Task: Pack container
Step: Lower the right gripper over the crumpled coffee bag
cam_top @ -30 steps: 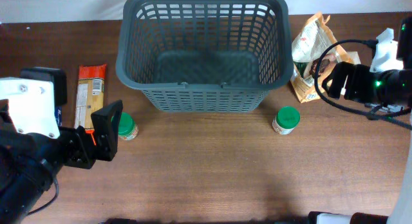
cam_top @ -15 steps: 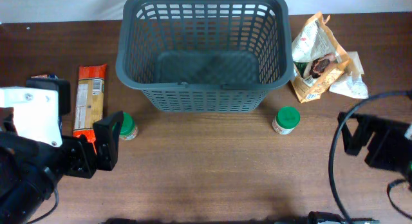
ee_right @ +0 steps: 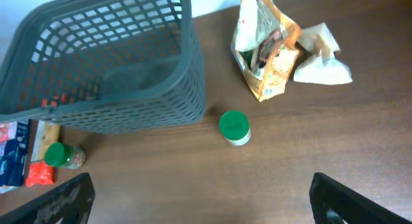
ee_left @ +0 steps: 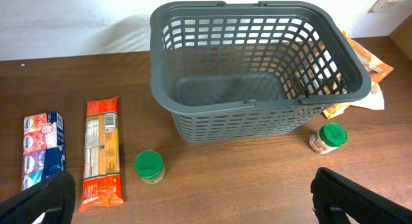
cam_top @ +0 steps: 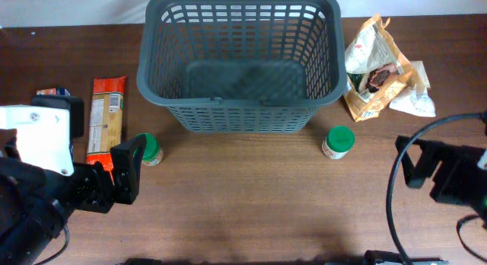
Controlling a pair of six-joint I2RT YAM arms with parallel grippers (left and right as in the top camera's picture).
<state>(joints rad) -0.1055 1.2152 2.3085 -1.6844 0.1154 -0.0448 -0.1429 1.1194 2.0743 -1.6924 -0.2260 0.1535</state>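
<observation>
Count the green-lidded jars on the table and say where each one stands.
2. The left jar stands beside the pasta packet, off the basket's front left corner. The right jar stands off its front right corner. None shows inside the basket.

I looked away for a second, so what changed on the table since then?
The right tool drew back from the snack bags toward the near edge of the table, open and empty. The left tool eased slightly nearward, uncovering a blue packet. Basket, jars and pasta pack stayed put.
</observation>
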